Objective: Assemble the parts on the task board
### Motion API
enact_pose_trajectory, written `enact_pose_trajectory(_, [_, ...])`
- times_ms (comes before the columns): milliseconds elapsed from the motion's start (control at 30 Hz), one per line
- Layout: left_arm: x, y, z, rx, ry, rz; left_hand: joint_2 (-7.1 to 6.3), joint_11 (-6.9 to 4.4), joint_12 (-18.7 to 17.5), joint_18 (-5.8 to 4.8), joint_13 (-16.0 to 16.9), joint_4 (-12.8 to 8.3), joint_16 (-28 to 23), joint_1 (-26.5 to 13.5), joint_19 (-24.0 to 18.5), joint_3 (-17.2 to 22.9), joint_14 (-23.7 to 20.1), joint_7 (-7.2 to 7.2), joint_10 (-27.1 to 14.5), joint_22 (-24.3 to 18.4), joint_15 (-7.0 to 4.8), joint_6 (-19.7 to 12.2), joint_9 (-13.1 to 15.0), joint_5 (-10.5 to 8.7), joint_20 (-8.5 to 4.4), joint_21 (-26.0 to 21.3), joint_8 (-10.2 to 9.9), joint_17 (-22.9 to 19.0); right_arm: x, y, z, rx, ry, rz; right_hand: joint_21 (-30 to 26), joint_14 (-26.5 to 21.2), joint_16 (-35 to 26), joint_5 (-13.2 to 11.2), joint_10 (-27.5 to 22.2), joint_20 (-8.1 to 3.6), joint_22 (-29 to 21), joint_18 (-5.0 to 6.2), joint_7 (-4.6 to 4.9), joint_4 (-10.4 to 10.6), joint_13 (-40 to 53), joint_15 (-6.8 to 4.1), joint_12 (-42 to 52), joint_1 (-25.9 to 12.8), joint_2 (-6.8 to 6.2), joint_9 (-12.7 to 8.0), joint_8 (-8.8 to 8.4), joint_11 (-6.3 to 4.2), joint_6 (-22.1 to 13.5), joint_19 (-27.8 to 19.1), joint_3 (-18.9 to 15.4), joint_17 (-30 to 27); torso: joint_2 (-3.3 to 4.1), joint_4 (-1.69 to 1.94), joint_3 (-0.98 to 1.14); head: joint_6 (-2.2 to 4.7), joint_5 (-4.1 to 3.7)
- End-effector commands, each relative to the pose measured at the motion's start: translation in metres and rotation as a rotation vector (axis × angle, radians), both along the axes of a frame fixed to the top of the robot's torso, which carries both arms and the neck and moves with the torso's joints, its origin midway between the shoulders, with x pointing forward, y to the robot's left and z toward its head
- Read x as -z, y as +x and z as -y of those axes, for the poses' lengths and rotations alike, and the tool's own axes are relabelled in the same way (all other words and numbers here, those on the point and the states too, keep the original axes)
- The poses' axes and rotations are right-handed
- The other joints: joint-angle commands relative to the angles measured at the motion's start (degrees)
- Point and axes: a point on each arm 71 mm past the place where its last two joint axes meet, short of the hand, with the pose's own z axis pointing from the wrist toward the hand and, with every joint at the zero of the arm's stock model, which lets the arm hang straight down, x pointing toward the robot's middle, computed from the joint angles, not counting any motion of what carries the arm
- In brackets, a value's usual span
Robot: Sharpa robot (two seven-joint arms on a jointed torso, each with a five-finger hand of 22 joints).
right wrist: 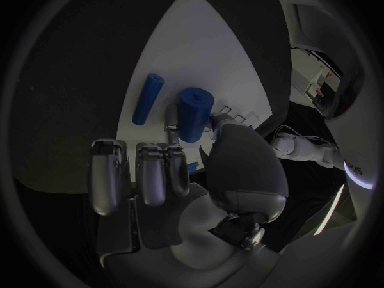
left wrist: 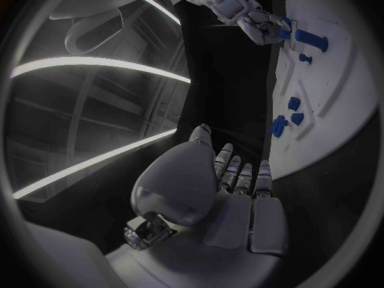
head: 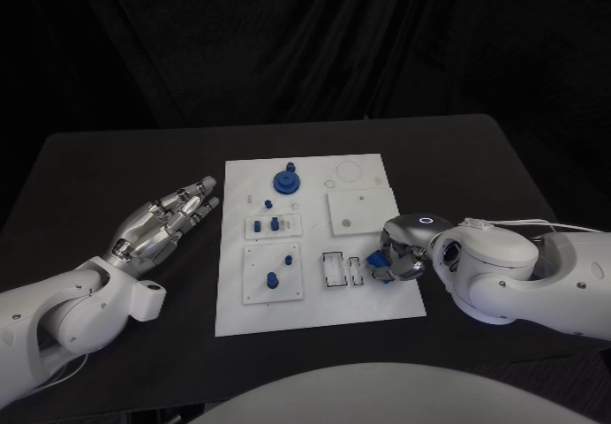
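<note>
The white task board (head: 319,305) lies mid-table. At its right edge my right hand (head: 403,254) pinches a short blue cylinder (head: 378,260) between thumb and finger, just above the board beside two dark-rimmed slots (head: 335,269). The right wrist view shows this cylinder (right wrist: 194,112) at the fingertips (right wrist: 171,118), with a longer blue peg (right wrist: 147,98) on the board (right wrist: 188,38) beyond. My left hand (head: 169,223) is held open above the table left of the board, fingers straight, holding nothing; its wrist view shows the same hand (left wrist: 232,192) beside the board (left wrist: 336,89).
Other blue parts sit on the board: a round gear-like piece (head: 287,183) at the far end, small blocks (head: 267,225) in the middle left, a peg (head: 273,281) on the near left plate. A bare white square plate (head: 357,212) lies far right.
</note>
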Motion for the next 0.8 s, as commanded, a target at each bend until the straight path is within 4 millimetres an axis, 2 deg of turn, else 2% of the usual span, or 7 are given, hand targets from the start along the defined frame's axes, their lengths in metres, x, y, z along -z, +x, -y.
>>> enact_pose_trajectory(33, [-0.002,0.0,0.002,0.017,-0.021,0.011,-0.11,0.31,-0.3,0.31,0.0,0.0,-0.2,0.5,-0.1,0.3,0.2,0.46,0.1,0.1,0.42,-0.1,0.0,0.33,0.42,0.4,-0.3,0.0,-0.001,-0.003,0.0,0.086,0.192,-0.013,0.2,6.0,0.2,0.7,6.1,-0.42,14.0,-0.54,-0.51,-3.2,15.1,-0.3,0.1,3.9,2.86,0.6,0.49,-0.4,-0.1,4.6,3.7,15.1,0.03,-0.04,0.02,0.01,0.26])
enact_pose_trajectory(267, [-0.001,0.0,0.002,0.018,-0.019,0.008,-0.08,0.35,-0.3,0.33,0.0,-0.1,-0.2,0.6,-0.1,0.3,0.2,0.49,0.1,0.1,0.47,-0.1,-0.1,0.34,0.5,0.4,-0.3,0.0,-0.011,-0.007,-0.005,0.165,0.394,-0.008,0.1,6.0,0.2,0.8,6.1,-0.4,13.9,-0.5,-0.64,-3.2,15.1,-0.22,0.1,3.9,2.79,1.0,0.77,-0.56,0.2,4.5,3.9,15.1,0.0,-0.13,0.05,0.01,0.59])
enact_pose_trajectory(567, [-0.002,-0.001,0.001,0.013,-0.016,0.007,-0.05,0.36,-0.2,0.37,0.0,-0.1,-0.2,0.7,0.0,0.4,0.2,0.51,0.1,0.2,0.55,0.1,0.0,0.39,0.62,0.4,-0.3,0.0,-0.019,-0.007,-0.012,0.265,0.522,-0.078,-1.3,6.0,0.2,0.6,6.1,-0.3,13.4,-0.12,-0.69,-2.1,15.1,-0.12,0.1,2.2,2.36,1.9,1.07,-0.69,0.2,3.7,3.6,15.1,-0.01,-0.03,0.06,0.01,0.68])
enact_pose_trajectory(700, [-0.002,-0.002,0.002,0.014,-0.015,0.006,-0.05,0.36,-0.2,0.37,0.0,-0.1,-0.2,0.7,0.0,0.4,0.2,0.51,0.1,0.2,0.56,0.1,0.0,0.39,0.63,0.5,-0.3,0.0,-0.017,-0.005,-0.016,0.277,0.537,-0.116,-1.4,6.0,0.2,-0.1,6.1,-0.31,13.4,-0.09,-0.74,-1.8,15.1,-0.14,0.1,1.7,2.37,2.3,1.18,-0.72,0.2,3.7,3.5,15.1,0.02,0.0,0.02,0.01,0.7])
enact_pose_trajectory(800, [-0.002,-0.002,0.003,0.017,-0.016,0.005,-0.05,0.36,-0.2,0.39,0.0,-0.1,-0.2,0.7,0.1,0.5,0.2,0.51,0.1,0.2,0.62,0.1,0.0,0.41,0.7,0.5,-0.3,0.0,-0.013,-0.002,-0.02,0.272,0.535,-0.137,-1.6,6.0,0.2,-1.7,6.1,-0.24,13.3,-0.05,-0.51,-1.4,15.1,-0.03,0.1,-1.0,2.12,2.7,1.01,-0.57,-0.1,3.6,2.6,15.1,0.05,0.07,-0.05,0.01,0.84])
